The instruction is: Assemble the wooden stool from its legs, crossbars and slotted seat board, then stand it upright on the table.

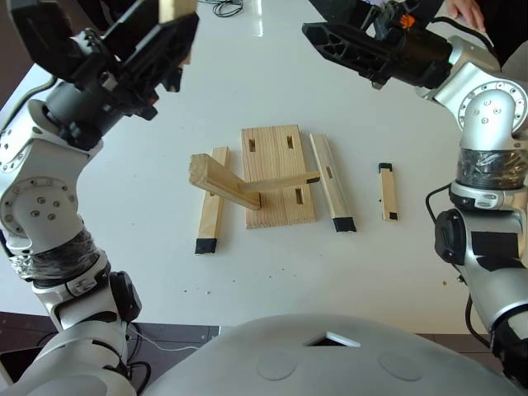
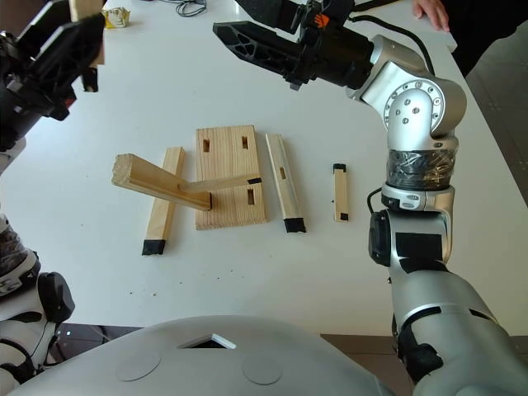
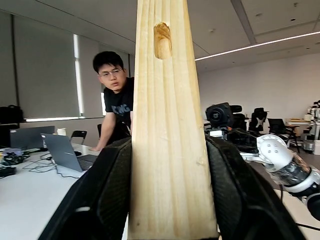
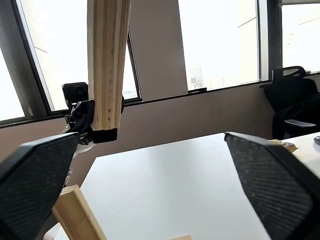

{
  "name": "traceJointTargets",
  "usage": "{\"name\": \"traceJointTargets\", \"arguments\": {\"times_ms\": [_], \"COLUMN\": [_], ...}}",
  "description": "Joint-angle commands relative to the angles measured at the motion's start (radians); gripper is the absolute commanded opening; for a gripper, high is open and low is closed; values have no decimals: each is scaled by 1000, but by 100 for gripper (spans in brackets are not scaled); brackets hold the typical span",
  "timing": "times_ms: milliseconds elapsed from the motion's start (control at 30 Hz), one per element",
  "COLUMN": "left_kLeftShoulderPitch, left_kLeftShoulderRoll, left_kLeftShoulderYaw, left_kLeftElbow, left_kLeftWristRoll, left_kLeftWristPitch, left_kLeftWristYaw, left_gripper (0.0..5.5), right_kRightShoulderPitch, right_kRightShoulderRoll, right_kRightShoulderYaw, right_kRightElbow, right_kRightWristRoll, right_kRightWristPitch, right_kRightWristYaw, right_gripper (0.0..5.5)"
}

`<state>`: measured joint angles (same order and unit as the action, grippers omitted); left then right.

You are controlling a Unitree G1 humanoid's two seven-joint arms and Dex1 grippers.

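Up over the far left of the desk [image 1: 247,74], my left claw [image 3: 170,165] is clamped tight on a held leg [image 3: 167,100], which stands upright between its fingers with a slot hole near the top. My right claw [image 4: 150,185] hangs over the far right side, spread wide with nothing in it. Down at the middle lies the seat board [image 1: 277,157], flat, slots facing up. A tilted leg [image 1: 221,181] leans with its lower end on the board's near left part, crossing above a left flat leg [image 1: 210,223] just beside the board. A crossbar [image 1: 285,178] sticks out from the tilted leg above the board. A right flat leg [image 1: 332,181] rests just beside the board's right edge, and a short crossbar [image 1: 388,191] lies farther right.
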<state>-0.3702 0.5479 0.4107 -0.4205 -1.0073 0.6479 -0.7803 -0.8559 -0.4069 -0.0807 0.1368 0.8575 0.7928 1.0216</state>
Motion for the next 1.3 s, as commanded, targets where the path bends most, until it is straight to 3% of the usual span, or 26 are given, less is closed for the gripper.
{"name": "traceJointTargets", "arguments": {"times_ms": [33, 400, 800, 1300], "left_kLeftShoulderPitch": [-15, -37, -8, 6], "left_kLeftShoulderRoll": [32, 88, 87, 84], "left_kLeftShoulderYaw": [-61, -168, -199, -215], "left_kLeftElbow": [18, 58, 29, 34], "left_kLeftWristRoll": [-6, 7, -4, 8], "left_kLeftWristPitch": [-3, 8, 17, 9], "left_kLeftWristYaw": [-72, -225, -230, -234], "left_gripper": [205, 205, 205, 205], "right_kRightShoulderPitch": [-72, -61, -44, -9], "right_kRightShoulderRoll": [-14, 6, 12, 38], "right_kRightShoulderYaw": [-2, -38, -128, -149], "right_kRightElbow": [13, -78, -139, -207], "right_kRightWristRoll": [13, 116, 255, 389], "right_kRightWristPitch": [10, 144, 233, 264], "right_kRightWristYaw": [67, 62, -57, -169], "right_gripper": [534, 534, 534, 310]}}
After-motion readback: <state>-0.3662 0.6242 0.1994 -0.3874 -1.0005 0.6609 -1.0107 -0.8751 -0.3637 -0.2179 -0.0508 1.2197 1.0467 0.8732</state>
